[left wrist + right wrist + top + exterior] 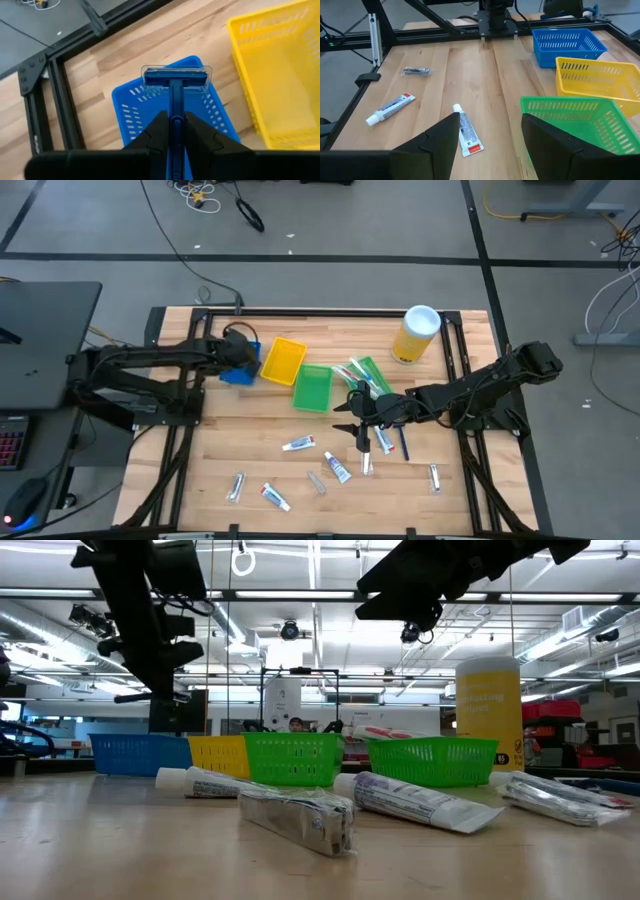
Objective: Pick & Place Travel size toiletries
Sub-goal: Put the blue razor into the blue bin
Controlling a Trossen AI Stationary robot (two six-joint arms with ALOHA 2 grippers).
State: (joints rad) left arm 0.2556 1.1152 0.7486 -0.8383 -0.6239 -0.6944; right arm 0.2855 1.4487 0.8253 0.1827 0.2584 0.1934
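Left wrist view: left gripper point(172, 132) over the blue bin point(135, 105), jaws clamped on a razor point(175, 82) handle, head forward, seemingly poised for dropping in. High view, centre: right gripper point(357, 427) spread wide, empty, above scattered tubes point(298, 444) on the worktop point(250, 450).

A light wooden table point(250, 430) in a black frame. Near its far edge stands a yellow canister point(415, 335). Left of the canister sit four small bins in a row: green point(375, 375), green point(312, 389), yellow point(282, 361), blue point(240, 365). Nearer than the bins, small toothpaste tubes point(298, 444) lie scattered.
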